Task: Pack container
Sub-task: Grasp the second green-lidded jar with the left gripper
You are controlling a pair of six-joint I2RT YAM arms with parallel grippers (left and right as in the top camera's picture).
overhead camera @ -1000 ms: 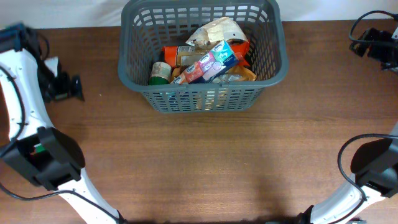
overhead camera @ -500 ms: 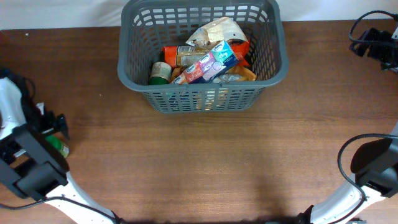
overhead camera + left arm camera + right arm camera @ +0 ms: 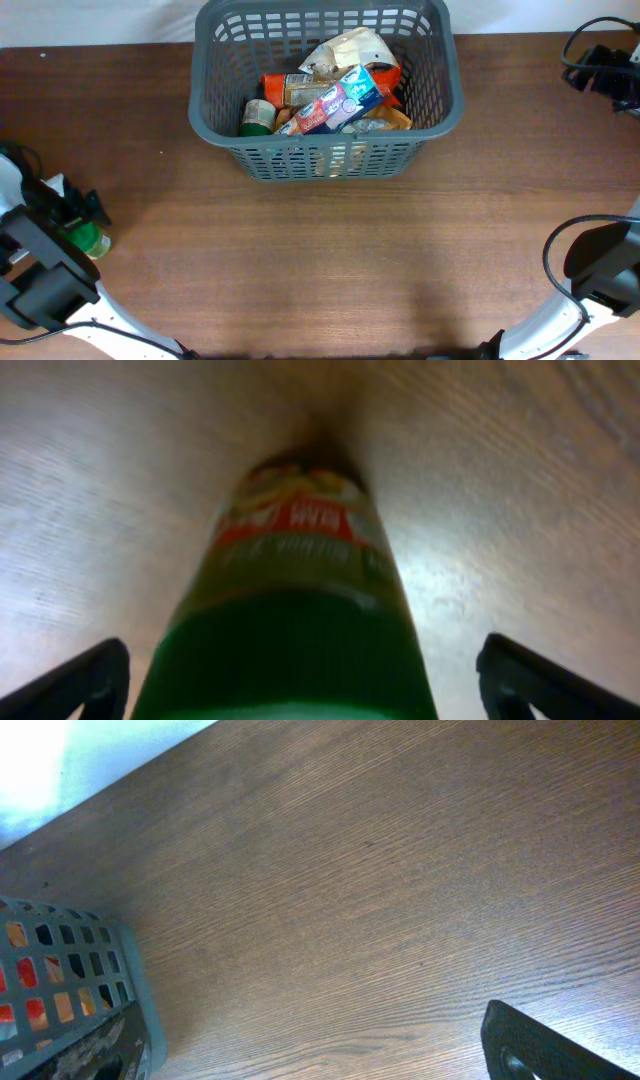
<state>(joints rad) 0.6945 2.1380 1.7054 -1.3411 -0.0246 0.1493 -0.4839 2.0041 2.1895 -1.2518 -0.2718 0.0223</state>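
here, a loaded container at 12 o'clock, and a jar between the left pincer's fingers at 8 o'clock.
seen from overhead, the dark grey lattice container [image 3: 300, 160] stands on the brown worktop [image 3: 330, 260] at 12 o'clock against the far edge. inside it lie a blue-and-red carton [image 3: 340, 100], a pale crumpled bag [image 3: 350, 50] and orange packets. a small jar [image 3: 258, 115] stands at its 9 o'clock side. well apart from it, at 8 o'clock by the worktop's edge, a green-lidded jar [image 3: 295, 560] stands upright. the left pincer [image 3: 300, 675] is spread wide around the jar, one fingertip on each side, and a gap shows on the right side. the right pincer [image 3: 310, 1055] hangs at 2 o'clock, released and holding nothing, with the container's corner well away to its left.
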